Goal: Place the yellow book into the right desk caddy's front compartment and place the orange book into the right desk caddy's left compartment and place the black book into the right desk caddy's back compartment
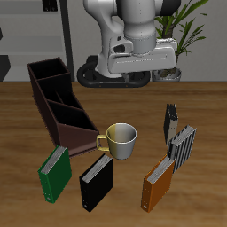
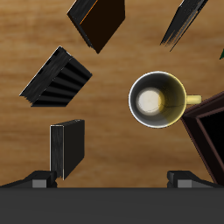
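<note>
The claw (image 2: 112,182) hangs high over the middle of the surface (image 1: 208,133), with only the tips of its two fingers (image 2: 39,181) visible in the wrist view. They stand wide apart and nothing lies between them, so the claw is open and empty.

The right desk caddy (image 1: 58,102) stands near one end of the surface, its long body running back from a slanted low end that faces the front edge; its partitioned compartments hold nothing that can be seen. Just beside that low end sits a pale mug (image 1: 120,140) with a yellow handle, ahead of the claw and a little right of centre in the wrist view.

The yellow book (image 1: 171,121) stands upright, seen edge-on, well apart from the caddy on the far side of the mug. A black-and-white striped book (image 1: 183,147) leans just in front of it (whether they touch cannot be told). The orange book (image 1: 160,184) stands nearer the front edge, beside the striped one. The black book (image 1: 96,183) stands near the front edge, in front of the mug. A green book (image 1: 55,172) stands close to the caddy's low end.
</note>
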